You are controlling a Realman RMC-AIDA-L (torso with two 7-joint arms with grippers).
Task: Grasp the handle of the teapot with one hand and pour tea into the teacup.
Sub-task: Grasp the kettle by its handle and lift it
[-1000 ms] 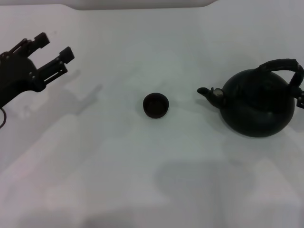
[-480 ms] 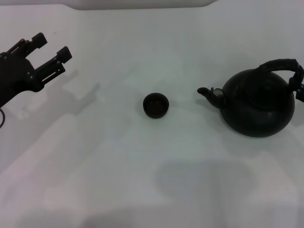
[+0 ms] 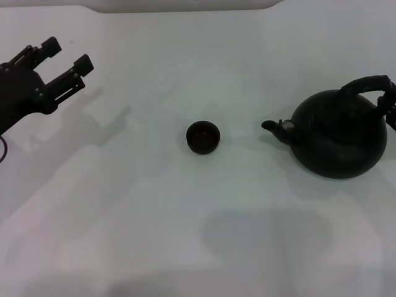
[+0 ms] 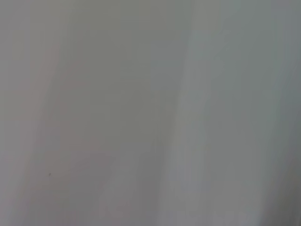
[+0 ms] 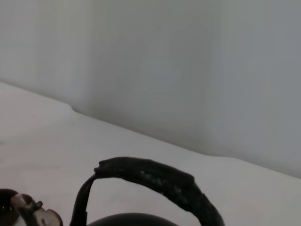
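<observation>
The teapot [image 3: 339, 135] stands on the white table [image 3: 154, 210] at the right side of the scene, its short spout [image 3: 276, 127] pointing left toward the teacup [image 3: 203, 137]. The handle [image 3: 373, 85] arches over the top of the pot; in the right wrist view the handle [image 5: 155, 181] appears close up as a thick, rough-textured black hoop above the pot's crown. The teacup sits near the centre of the table, well apart from the spout, upright with its mouth open to the head camera. No tea is visible.

The right gripper [image 3: 391, 113] shows only as a dark part at the right edge, just beside the handle's right end; whether its fingers are closed, or touch the handle, cannot be determined.

The left gripper [image 3: 60, 58] hovers at the far left, well apart from the teacup, its fingers spread and holding nothing.
</observation>
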